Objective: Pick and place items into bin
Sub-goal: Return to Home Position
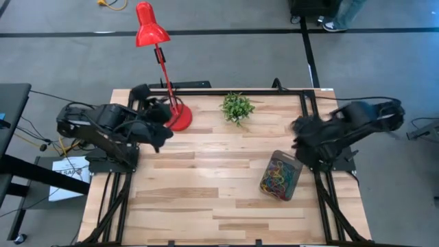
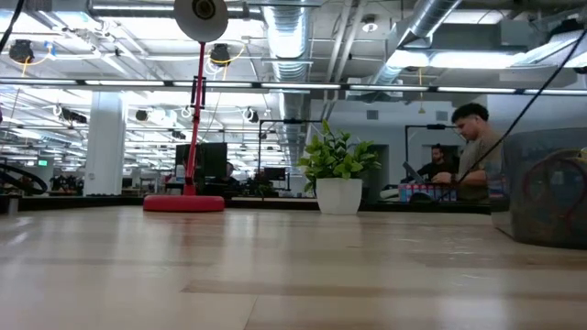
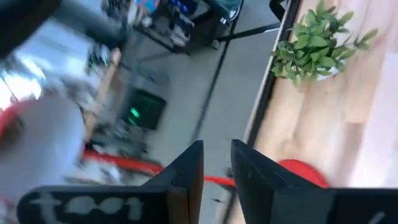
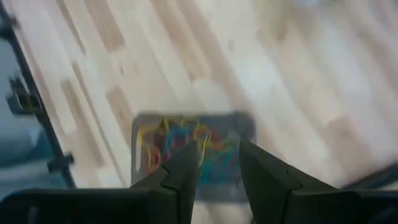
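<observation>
The bin (image 1: pixel 281 175), a small dark see-through container, stands on the table's right half. Many coloured loops (image 1: pixel 278 176) lie inside it. It also shows in the right wrist view (image 4: pixel 193 152) and at the right edge of the low view (image 2: pixel 546 188). I see no loops on the bare wood. My right gripper (image 1: pixel 302 132) hangs above the table just beyond the bin's far side, its fingers (image 4: pixel 219 168) a little apart and empty. My left gripper (image 1: pixel 162 134) is near the red lamp's base, its fingers (image 3: pixel 217 168) a little apart and empty.
A red desk lamp stands at the far left with its round base (image 1: pixel 180 120) on the table and its head (image 1: pixel 149 27) beyond the far edge. A small green plant in a white pot (image 1: pixel 237 108) stands at the far middle. People sit in the room behind (image 2: pixel 472 147).
</observation>
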You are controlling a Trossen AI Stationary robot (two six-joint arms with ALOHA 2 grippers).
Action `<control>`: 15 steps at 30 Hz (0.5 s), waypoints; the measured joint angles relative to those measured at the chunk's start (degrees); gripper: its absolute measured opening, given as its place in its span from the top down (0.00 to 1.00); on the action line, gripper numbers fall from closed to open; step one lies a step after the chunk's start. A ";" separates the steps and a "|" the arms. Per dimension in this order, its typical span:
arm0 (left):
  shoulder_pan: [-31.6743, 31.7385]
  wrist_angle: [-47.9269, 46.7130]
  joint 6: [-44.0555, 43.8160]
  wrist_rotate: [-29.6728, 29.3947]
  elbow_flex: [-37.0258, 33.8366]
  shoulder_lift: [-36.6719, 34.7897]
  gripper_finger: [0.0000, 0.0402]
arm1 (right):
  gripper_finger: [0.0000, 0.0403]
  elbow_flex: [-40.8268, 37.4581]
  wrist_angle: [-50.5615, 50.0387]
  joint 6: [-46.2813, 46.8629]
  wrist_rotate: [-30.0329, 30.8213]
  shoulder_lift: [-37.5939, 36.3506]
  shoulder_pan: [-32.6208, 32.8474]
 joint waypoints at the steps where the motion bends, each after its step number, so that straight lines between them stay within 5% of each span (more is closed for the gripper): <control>1: 0.00 -1.90 -4.82 0.66 0.00 -0.44 0.82 | 0.72 0.00 0.55 -0.87 1.39 -1.63 -0.44; 8: 0.28 -6.87 -16.92 21.22 -0.23 -7.72 0.82 | 0.73 0.00 5.62 -7.36 9.75 -11.88 -0.16; 15: -1.36 -6.54 -23.90 24.57 -0.47 -20.90 0.82 | 0.73 -3.17 15.95 -13.34 12.72 -22.15 3.14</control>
